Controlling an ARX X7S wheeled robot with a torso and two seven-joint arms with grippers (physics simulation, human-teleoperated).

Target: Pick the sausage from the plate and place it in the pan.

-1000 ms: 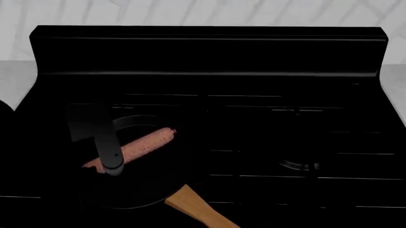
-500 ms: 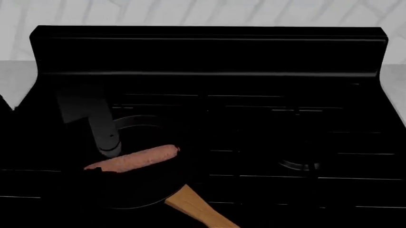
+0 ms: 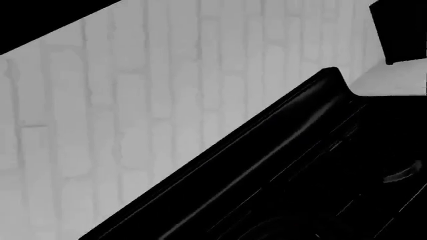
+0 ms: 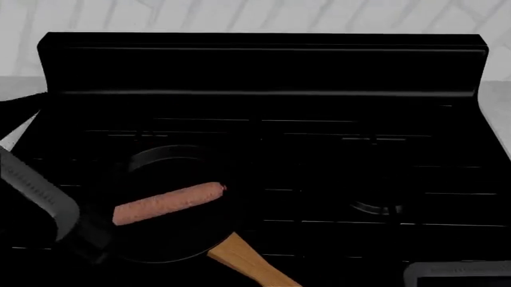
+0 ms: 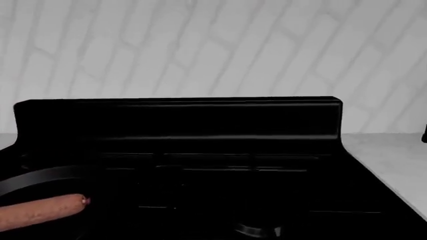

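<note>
The sausage (image 4: 167,203) lies free inside the black pan (image 4: 172,154) on the stove's front left burner, tilted with its far end to the right. The pan's wooden handle (image 4: 249,264) points toward the front. The sausage (image 5: 40,212) and the pan rim (image 5: 40,179) also show in the right wrist view. My left gripper (image 4: 90,238) is low at the pan's left edge, dark against the stove, apart from the sausage; its jaws do not show. A dark block (image 4: 459,275) of my right arm peeks in at the front right. The plate is out of view.
The black stove (image 4: 359,155) fills the view, with a raised backguard (image 4: 264,63) and a right burner (image 4: 375,208). Pale countertop (image 4: 496,101) flanks it, and a white tiled wall (image 5: 200,45) stands behind.
The left arm has let go of the sausage and pulled back down to the front left. The sausage has settled flat in the pan. The right arm's block has appeared at the front right.
</note>
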